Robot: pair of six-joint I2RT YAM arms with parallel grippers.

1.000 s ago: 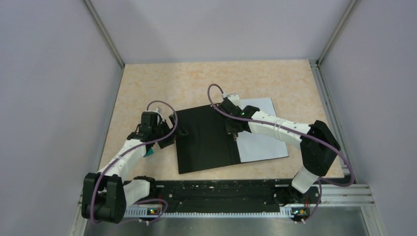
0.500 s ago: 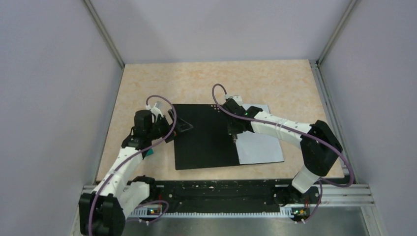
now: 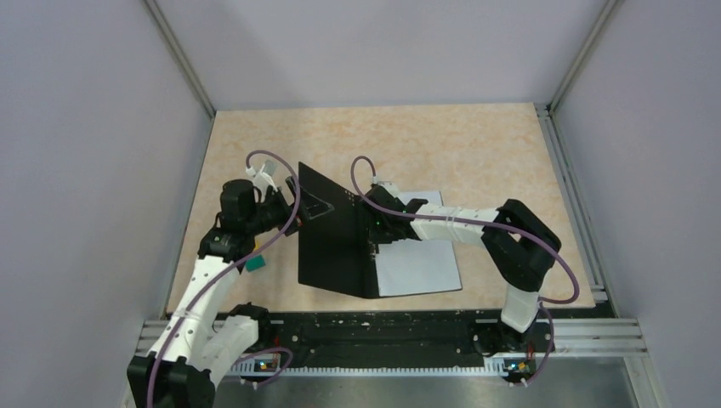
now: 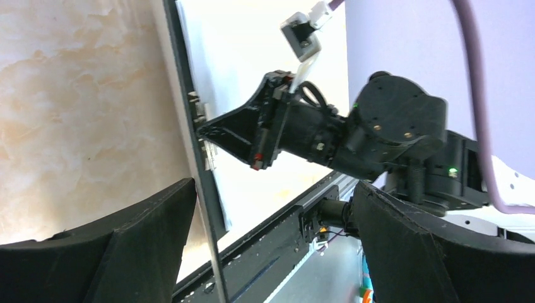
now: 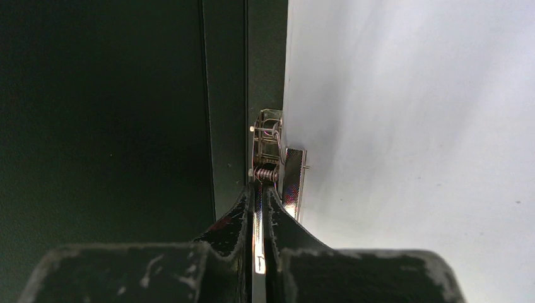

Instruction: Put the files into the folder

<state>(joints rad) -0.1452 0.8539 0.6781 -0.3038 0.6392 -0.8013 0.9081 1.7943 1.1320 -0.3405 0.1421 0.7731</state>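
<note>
The folder (image 3: pixel 336 234) lies open near the table's middle, its left cover tilted up steeply with the black inner face showing. The files (image 3: pixel 421 262), white sheets, lie on its right half and also show in the right wrist view (image 5: pixel 410 126). My left gripper (image 3: pixel 306 206) is open at the raised cover's far left edge; the thin cover edge (image 4: pixel 205 208) stands between its fingers, close to the left one. My right gripper (image 3: pixel 377 235) is shut on the metal spine clip (image 5: pixel 268 158), pinching its lever between the fingertips.
A small teal block (image 3: pixel 255 264) lies on the table left of the folder, under my left arm. The black rail (image 3: pixel 383 327) runs along the near edge. Grey walls enclose the table on three sides.
The left cover has swung up from flat to steep as my left gripper rose at its edge. The folder and my right gripper have shifted left and nearer.
</note>
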